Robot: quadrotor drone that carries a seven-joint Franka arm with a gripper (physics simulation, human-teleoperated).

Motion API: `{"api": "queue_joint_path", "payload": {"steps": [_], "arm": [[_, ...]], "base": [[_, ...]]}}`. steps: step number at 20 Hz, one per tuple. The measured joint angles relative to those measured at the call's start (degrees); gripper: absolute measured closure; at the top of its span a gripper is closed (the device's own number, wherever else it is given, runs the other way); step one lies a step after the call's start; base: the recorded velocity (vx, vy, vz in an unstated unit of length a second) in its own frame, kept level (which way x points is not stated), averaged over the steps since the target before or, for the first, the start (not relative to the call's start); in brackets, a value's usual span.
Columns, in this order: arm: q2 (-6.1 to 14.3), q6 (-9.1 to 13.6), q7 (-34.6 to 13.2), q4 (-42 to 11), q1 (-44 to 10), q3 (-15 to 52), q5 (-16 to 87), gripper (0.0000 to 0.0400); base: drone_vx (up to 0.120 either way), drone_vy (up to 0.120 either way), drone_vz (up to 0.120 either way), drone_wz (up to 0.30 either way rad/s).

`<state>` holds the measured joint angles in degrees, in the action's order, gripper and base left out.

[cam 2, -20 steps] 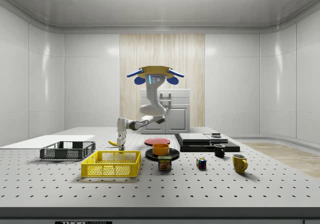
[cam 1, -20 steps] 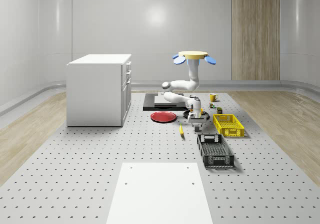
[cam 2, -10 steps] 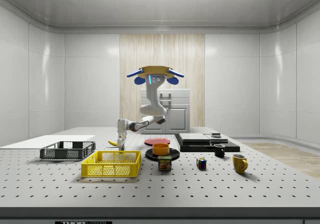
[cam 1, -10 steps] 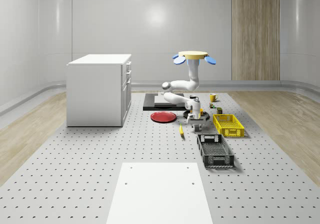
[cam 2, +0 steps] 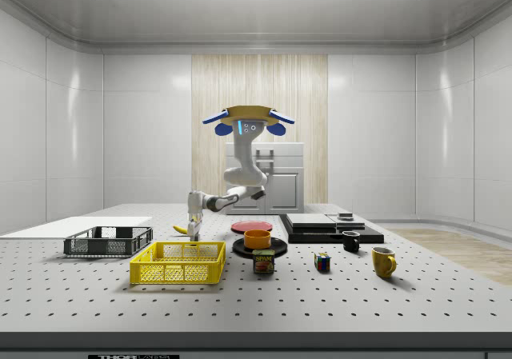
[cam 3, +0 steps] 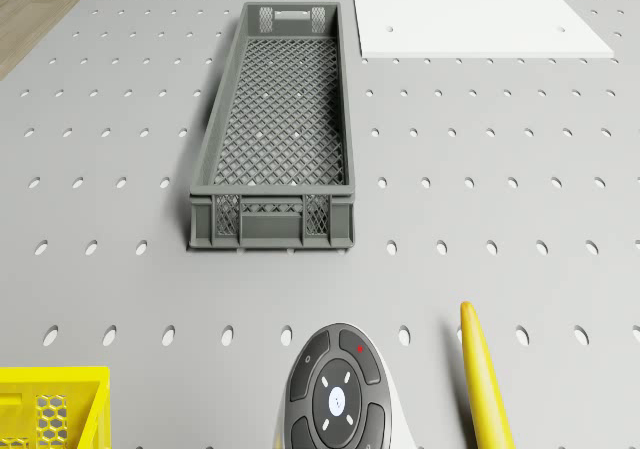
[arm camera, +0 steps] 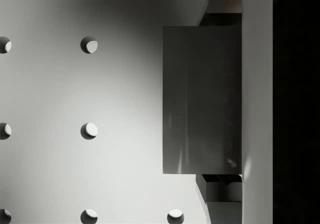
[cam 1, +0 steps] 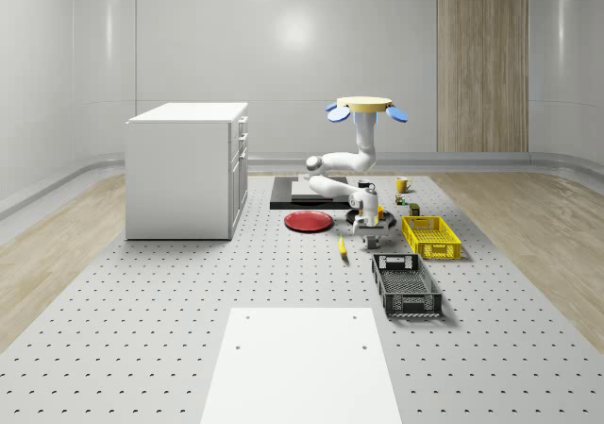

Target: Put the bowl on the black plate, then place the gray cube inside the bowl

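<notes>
Above the perforated table [cam 1: 142,339], the end effector [cam 1: 369,239] grips the smooth gray cube [arm camera: 201,99].

Matt perforated table [cam 3: 520,219], grey plastic mesh crate [cam 3: 275,139]

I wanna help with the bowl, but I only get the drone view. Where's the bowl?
Observer: In the side view, the orange bowl already sits on the black plate.
Operator: And the thing that goes in it?
Observer: The wrist view has a gray block, likely the gray cube, close to the camera.
Operator: Where's the drone?
Observer: The drone hovers high above the table, with the end effector hanging low beside the banana.
</notes>
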<state>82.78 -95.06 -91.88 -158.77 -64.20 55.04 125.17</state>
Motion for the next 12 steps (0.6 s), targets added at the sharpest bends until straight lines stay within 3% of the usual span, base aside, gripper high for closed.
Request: {"api": "queue_joint_path", "payload": {"steps": [5,12], "arm": [[-0.3,0.3,0.2,0.0,0.2,-0.1,0.2,0.0135],[-0.7,0.6,0.4,0.0,0.5,-0.3,0.5,0.0147]], "base": [[0.000,0.000,0.000,0.000],[0.000,0.000,0.000,0.000]]}}
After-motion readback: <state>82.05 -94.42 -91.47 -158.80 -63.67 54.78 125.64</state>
